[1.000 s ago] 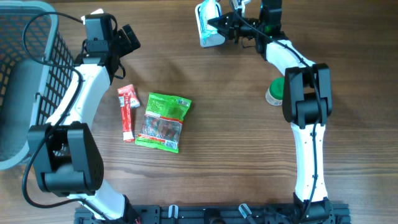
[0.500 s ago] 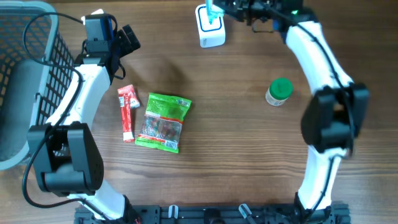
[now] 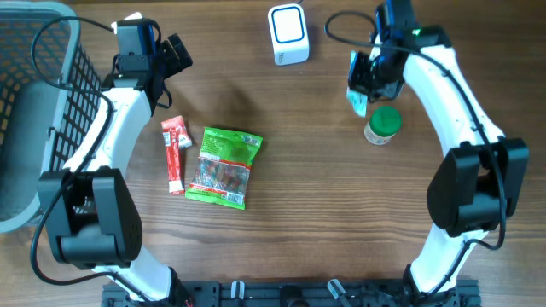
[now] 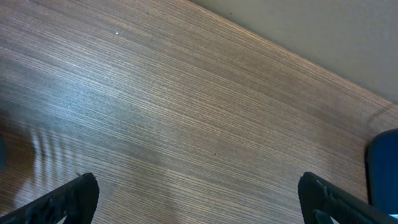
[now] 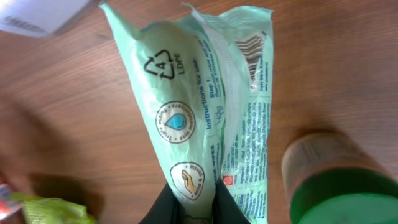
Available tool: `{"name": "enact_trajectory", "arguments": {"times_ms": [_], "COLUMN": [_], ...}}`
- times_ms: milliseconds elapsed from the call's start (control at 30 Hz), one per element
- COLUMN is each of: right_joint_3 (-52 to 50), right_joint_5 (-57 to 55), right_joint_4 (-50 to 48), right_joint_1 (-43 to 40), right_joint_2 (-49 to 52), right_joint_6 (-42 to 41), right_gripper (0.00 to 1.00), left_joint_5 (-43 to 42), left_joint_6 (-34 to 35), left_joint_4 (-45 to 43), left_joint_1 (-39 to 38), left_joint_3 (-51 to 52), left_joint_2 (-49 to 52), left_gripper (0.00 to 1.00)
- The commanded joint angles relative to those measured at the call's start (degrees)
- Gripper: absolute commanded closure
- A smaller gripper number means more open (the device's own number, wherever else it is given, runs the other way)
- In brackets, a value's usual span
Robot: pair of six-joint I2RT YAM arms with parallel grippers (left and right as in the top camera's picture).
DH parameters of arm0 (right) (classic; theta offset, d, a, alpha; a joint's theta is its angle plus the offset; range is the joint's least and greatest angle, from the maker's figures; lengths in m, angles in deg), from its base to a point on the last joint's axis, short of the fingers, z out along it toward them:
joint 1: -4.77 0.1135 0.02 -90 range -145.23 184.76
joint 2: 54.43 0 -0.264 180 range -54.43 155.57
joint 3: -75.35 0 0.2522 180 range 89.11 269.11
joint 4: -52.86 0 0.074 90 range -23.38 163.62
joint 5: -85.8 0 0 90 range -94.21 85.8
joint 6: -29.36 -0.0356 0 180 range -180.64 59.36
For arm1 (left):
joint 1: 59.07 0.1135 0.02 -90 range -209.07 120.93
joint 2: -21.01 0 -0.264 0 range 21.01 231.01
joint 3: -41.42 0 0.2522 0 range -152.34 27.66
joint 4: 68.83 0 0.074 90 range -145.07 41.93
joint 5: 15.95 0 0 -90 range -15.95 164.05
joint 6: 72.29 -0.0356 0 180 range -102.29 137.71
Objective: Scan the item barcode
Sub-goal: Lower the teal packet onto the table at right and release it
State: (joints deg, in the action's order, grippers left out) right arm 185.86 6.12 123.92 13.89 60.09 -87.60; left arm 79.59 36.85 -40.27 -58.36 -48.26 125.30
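place: mock shop checkout | cues: barcode scanner (image 3: 288, 34); grey basket (image 3: 78, 81); packaged snacks (image 3: 222, 166); wooden table (image 3: 324, 205)

I count one scanner (image 3: 288, 34), one pale green pouch (image 5: 211, 118), one green-lidded jar (image 3: 382, 125), one green snack bag (image 3: 223, 166), one red sachet (image 3: 174, 153), one basket (image 3: 72, 64).

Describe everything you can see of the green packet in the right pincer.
The packet is a soft, pale mint-green plastic pouch, crumpled and folded lengthwise. Its print shows a 4 LDPE recycling mark, round water-drop and hand icons, blue instruction text and a barcode near the far end. The right pincer is shut on its near end, holding it above the wooden table, close beside the green-lidded jar without visibly touching it.
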Motion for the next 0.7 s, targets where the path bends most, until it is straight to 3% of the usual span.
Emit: {"name": "enact_trajectory", "arguments": {"times_ms": [0, 100, 300, 533, 600, 667], "right_joint_3": [-5.7, -9.0, -10.4, -12.2, -14.3, -16.1], "right_joint_5": [-2.0, -9.2, -16.8, -15.9, -15.8, -15.9], "right_joint_4": [-3.7, -2.1, 2.9, 5.0, 5.1, 5.0], "right_joint_1": [1.0, 1.0, 1.0, 1.6, 2.2, 3.0], "right_joint_2": [-0.3, -0.3, -0.3, -0.4, -0.3, -0.4], "right_joint_6": [-2.3, -6.6, -7.5, 7.6, 7.6, 8.3], "right_gripper": [0.96, 0.96, 0.96, 0.94, 0.90, 0.74], "left_joint_5": [0.5, 0.5, 0.5, 0.5, 0.5, 0.5], "left_joint_6": [-0.7, -0.7, -0.7, -0.7, -0.7, -0.7], "left_joint_4": [-0.1, -0.1, -0.1, -0.1, -0.1, -0.1], "left_joint_1": [-0.1, -0.1, -0.1, -0.1, -0.1, -0.1], "left_joint_3": [-0.2, -0.2, -0.2, -0.2, -0.2, -0.2], "left_joint_2": [0.4, 0.4, 0.4, 0.4, 0.4, 0.4], "left_gripper": [0.00, 0.00, 0.00, 0.00, 0.00, 0.00]}}
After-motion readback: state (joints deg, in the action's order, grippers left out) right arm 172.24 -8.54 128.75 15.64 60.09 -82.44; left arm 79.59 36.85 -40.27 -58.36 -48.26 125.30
